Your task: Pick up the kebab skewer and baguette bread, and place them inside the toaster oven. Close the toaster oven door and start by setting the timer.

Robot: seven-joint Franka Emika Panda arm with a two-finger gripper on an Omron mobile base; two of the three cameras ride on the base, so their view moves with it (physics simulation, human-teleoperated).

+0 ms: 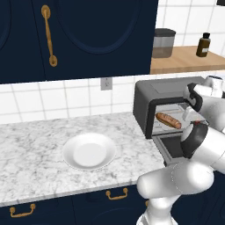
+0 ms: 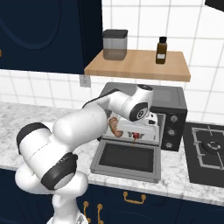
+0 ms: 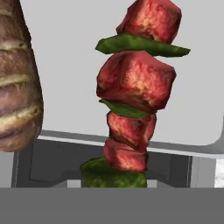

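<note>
The dark grey toaster oven (image 1: 151,94) (image 2: 173,98) stands on the counter with the toaster oven door (image 1: 169,147) (image 2: 127,159) dropped flat open. The golden-brown baguette bread (image 1: 168,120) (image 2: 114,127) (image 3: 17,87) lies inside on the rack, toward the oven's left side. My gripper (image 2: 138,133) (image 1: 192,117) reaches into the oven mouth and is shut on the kebab skewer (image 3: 133,87) (image 2: 134,138). The skewer's red meat chunks and green pieces stick out just right of the baguette. The skewer shows between my fingertips in the hand view.
An empty white plate (image 1: 89,151) sits on the marble counter left of the oven. The oven's knobs (image 2: 171,119) are at its right side, with a stovetop (image 2: 210,148) beyond. A wooden shelf (image 2: 138,65) above carries a jar (image 2: 115,43) and a brown bottle (image 2: 162,50).
</note>
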